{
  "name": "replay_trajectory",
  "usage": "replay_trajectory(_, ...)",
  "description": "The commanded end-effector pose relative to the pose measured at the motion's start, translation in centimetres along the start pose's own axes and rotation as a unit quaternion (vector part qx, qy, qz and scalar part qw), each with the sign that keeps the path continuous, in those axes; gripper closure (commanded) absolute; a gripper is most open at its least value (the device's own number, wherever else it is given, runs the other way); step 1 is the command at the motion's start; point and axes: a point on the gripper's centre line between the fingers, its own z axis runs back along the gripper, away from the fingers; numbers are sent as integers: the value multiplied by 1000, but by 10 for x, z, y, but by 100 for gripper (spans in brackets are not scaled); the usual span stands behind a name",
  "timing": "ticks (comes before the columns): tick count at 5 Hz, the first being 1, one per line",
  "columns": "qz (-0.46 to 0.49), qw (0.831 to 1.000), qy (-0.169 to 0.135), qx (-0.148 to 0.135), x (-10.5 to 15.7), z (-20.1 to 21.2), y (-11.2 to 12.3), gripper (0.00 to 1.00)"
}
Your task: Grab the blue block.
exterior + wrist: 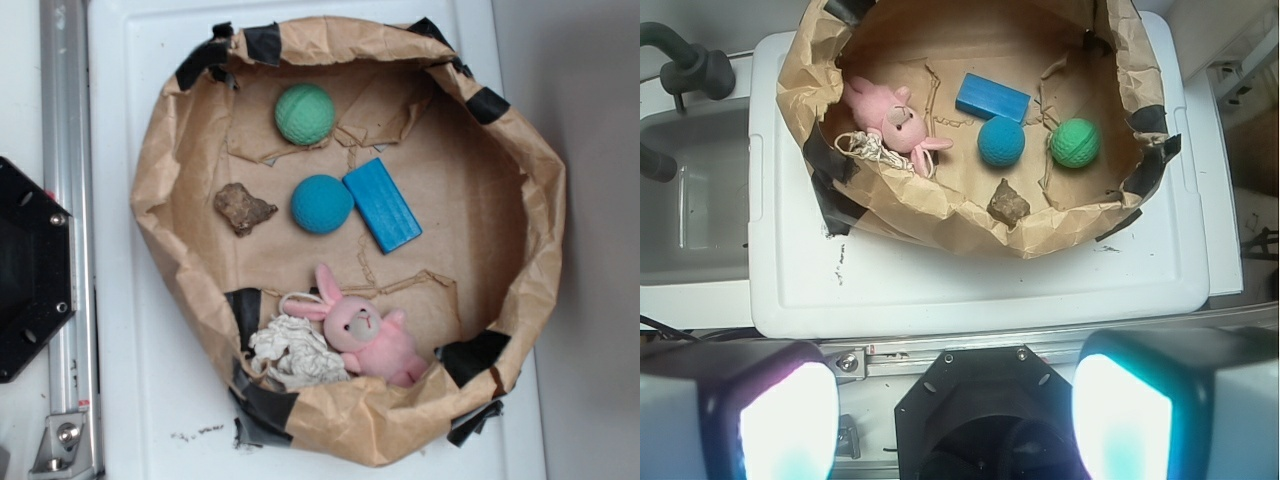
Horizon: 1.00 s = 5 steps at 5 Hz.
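Starting at approach stage, nothing grasped yet. White lidded bin point(150, 420) carries a brown paper nest point(545, 230) with black tape patches on its rim. Gripper point(955, 420) is released: both fingers point(790, 420) sit wide apart at the bottom of the wrist view, over the arm base, well short of the nest and nowhere near contact.

Contents, big to small: pink plush bunny point(372, 335) against the near wall, beside a wad of white string point(295, 350). Blue block point(383, 204) lies flat on the paper floor near the middle, long axis diagonal in the exterior view. Teal-blue ball point(322, 204) sits just beside one long face, looks touching or nearly so. Green ball point(305, 113) is further off, brown rock point(243, 208) on the far side of the teal ball.

Next move, my read: travel over the nest wall, rotate wrist so the fingers straddle the block's short width, descend. Risk: one finger lands on the teal ball side, so it may nudge the ball or ride up on it.
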Motion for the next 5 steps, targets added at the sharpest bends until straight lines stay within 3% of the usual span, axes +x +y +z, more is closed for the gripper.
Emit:
replay_trajectory(1, 0, 1000, 0, 0, 0, 0, 0, 0)
replay_trajectory(2, -129, 991, -16, 29, 48, -23, 14, 0)
replay_trajectory(3, -216, 976, -30, -4, 97, -55, 21, 0)
replay_trajectory(4, -271, 962, -35, -7, 145, -92, 31, 0)
replay_trajectory(5, -368, 929, -24, -17, 188, -148, 31, 0)
